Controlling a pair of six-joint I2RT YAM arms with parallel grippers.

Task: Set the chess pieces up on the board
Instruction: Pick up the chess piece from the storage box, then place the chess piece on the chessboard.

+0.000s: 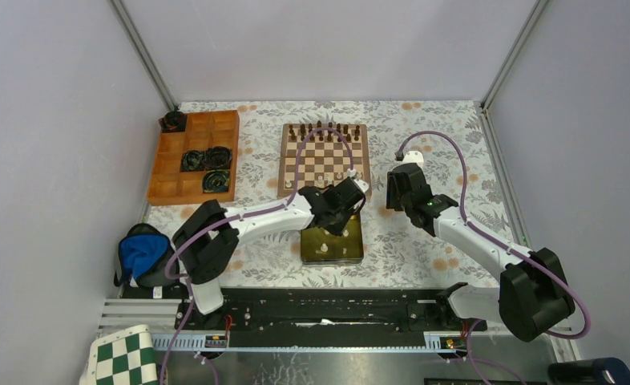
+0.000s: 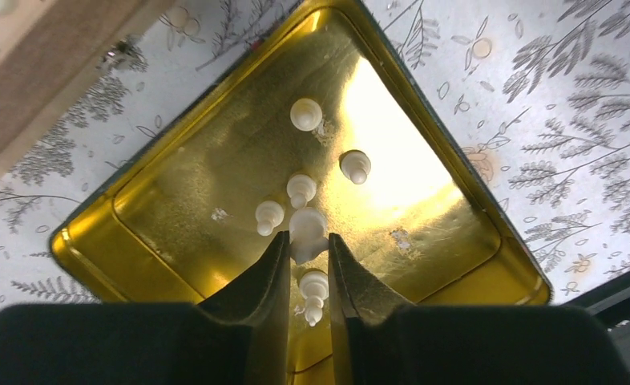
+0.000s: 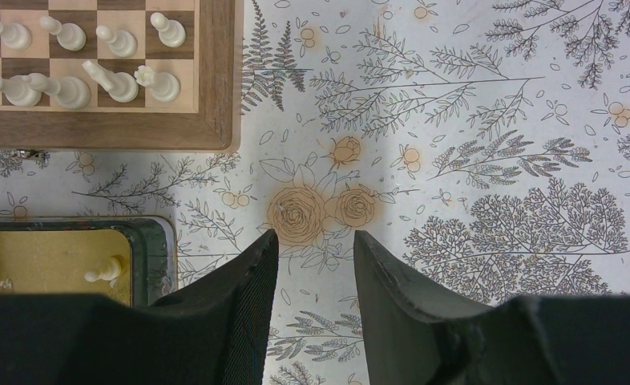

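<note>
At the near edge lies a rolled green-and-white checkered mat [image 1: 123, 357], with a blue bag [image 1: 142, 253] just beyond it. Over the glossy gold tin [image 2: 216, 160] the left gripper [image 2: 308, 238] stands narrow, and one cream piece [image 2: 308, 224] fills the gap between its pads. Other cream chess pieces [image 2: 305, 114] lie loose in the tin. The right gripper [image 3: 312, 234] hangs half-wide and empty above the floral tablecloth [image 3: 456, 160]. Farther off, the wooden board [image 1: 324, 160] carries cream men at its near right and dark pieces [image 1: 320, 130] along its far rows. An orange compartment tray [image 1: 179, 188] holds dark bundles [image 1: 203, 159]. Plain grey walls [image 1: 312, 48] enclose everything.
</note>
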